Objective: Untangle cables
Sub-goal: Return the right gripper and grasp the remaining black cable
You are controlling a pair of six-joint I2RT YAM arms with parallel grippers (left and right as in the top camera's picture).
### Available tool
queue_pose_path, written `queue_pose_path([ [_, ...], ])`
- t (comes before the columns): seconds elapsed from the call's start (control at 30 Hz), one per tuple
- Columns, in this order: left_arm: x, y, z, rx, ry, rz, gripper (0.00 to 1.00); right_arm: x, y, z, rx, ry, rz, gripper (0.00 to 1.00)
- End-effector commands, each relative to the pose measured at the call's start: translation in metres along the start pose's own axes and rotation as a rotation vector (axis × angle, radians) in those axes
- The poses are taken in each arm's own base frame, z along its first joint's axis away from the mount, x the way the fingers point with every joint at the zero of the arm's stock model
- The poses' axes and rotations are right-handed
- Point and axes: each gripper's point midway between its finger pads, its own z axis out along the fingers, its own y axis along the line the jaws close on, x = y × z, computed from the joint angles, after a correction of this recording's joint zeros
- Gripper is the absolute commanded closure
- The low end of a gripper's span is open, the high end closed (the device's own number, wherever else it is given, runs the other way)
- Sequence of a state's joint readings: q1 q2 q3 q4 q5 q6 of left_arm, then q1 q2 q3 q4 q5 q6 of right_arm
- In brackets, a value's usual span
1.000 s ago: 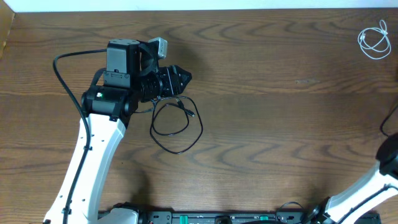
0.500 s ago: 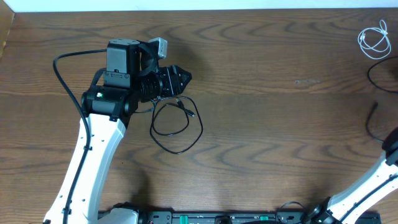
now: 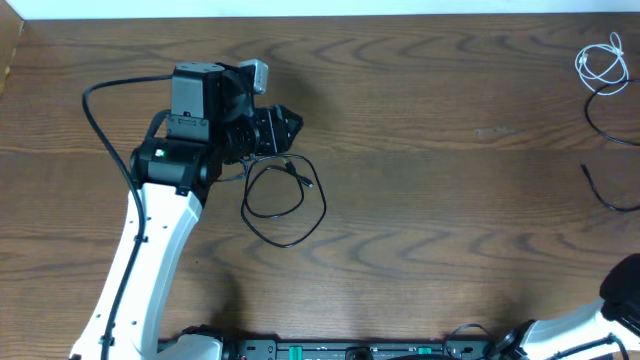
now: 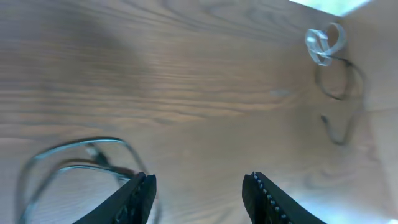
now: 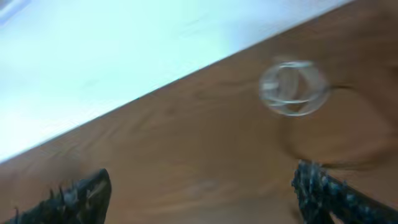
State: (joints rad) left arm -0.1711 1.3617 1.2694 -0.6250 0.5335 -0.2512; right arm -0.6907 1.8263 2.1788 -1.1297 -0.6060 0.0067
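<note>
A black cable point(image 3: 285, 200) lies in loose loops on the wooden table just below my left gripper point(image 3: 290, 125). In the left wrist view its loops point(image 4: 74, 158) run past the left finger, and my left gripper point(image 4: 199, 180) stands open with nothing between the fingers. The white cable point(image 3: 603, 65) is a small coil at the far right back. A thin black strand point(image 3: 605, 190) curves beneath it at the right edge. My right gripper point(image 5: 199, 180) is open and wide above bare wood, with the white cable point(image 5: 292, 87) blurred ahead of it.
The table's back edge meets a white wall point(image 3: 320, 8). My right arm's base point(image 3: 620, 300) sits at the bottom right corner. A thick black robot wire point(image 3: 100, 130) loops off the left arm.
My right arm has drawn back toward the bottom right corner, and the black strand at the right edge now lies exposed on the table. The left arm has hardly moved.
</note>
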Motion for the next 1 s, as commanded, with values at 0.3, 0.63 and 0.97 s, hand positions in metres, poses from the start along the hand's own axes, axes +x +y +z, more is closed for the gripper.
queue_pose_path([
  [0.3,0.013,0.074,-0.085,-0.568,-0.116,-0.065,0.5,0.139,0.208,0.066,-0.365,0.422,-0.373,0.21],
  [0.63,0.029,0.136,-0.125,-0.736,-0.111,-0.298,0.44,0.312,0.345,0.124,-0.413,0.512,-0.726,0.19],
  [0.97,0.03,0.145,-0.133,-0.758,-0.117,-0.33,0.31,0.462,0.372,0.177,-0.382,0.672,-0.998,0.18],
])
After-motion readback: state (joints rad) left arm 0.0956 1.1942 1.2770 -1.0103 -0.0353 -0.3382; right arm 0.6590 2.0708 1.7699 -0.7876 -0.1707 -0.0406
